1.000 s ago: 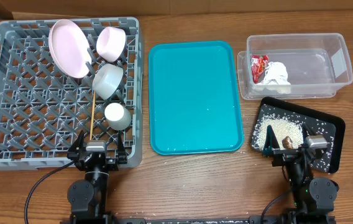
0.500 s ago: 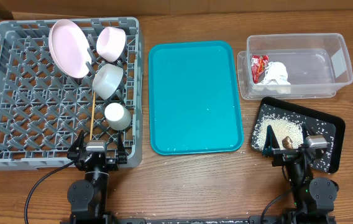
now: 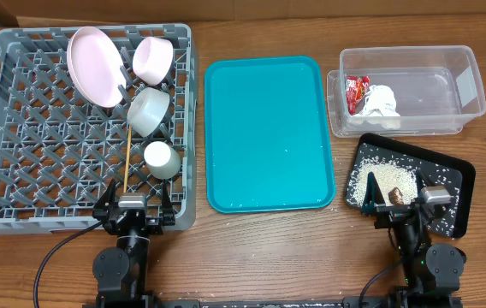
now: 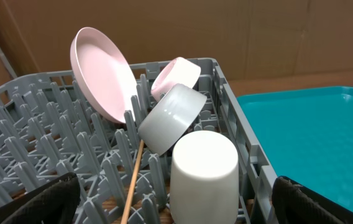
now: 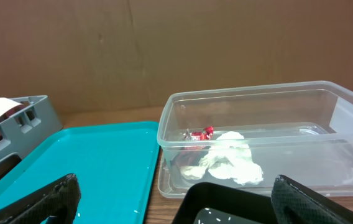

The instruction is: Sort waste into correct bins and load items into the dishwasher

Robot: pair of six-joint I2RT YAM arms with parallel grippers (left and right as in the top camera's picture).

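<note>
The grey dish rack (image 3: 20, 154) holds the pink plate (image 3: 93, 67), a pink bowl, a white bowl (image 3: 152, 59) (image 3: 148, 111), the white cup (image 3: 161, 159) and the wooden chopsticks (image 3: 129, 154); the left wrist view shows the plate (image 4: 99, 71), cup (image 4: 203, 174) and chopsticks (image 4: 131, 180). The clear tub (image 3: 431, 90) holds the red wrapper (image 3: 357, 88) and white tissue (image 3: 382, 101). The black tray (image 3: 448, 175) holds rice (image 3: 393, 180) and the brown lump (image 3: 394, 196). My left gripper (image 3: 134, 205) is open and empty at the rack's near edge. My right gripper (image 3: 405, 205) is open and empty at the black tray's near edge.
A teal serving tray (image 3: 267, 133) lies between the rack and the bins, with a few rice grains on it. The wooden table's front edge is just behind both grippers. A cardboard wall stands at the back.
</note>
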